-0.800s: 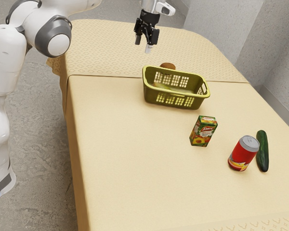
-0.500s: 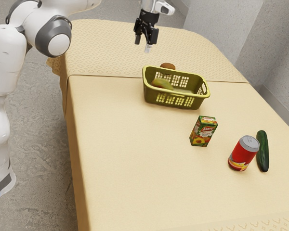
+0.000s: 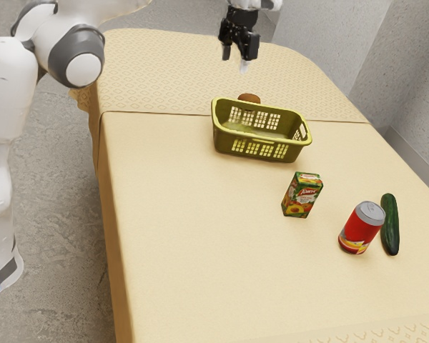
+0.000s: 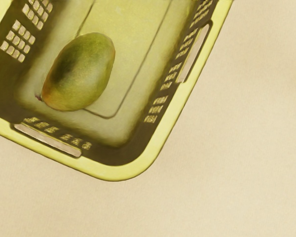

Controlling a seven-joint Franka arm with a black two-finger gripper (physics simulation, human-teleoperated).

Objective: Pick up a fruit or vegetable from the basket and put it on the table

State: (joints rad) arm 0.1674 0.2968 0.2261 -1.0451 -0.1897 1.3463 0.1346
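exterior view: the black two-finger claw point(image 3: 235, 63) has swung toward three o'clock, fingers apart and empty! wrist view: the oval green mango point(image 4: 79, 73) lies inside the yellow-green plastic basket point(image 4: 113, 172), so the pick's still to come.

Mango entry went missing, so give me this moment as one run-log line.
claw: open, raised, empty | mango: inside basket | on table: can, carton, cucumber | pick: not yet made

Basket rim point(image 3: 263, 135) around the mango point(image 4: 80, 71).
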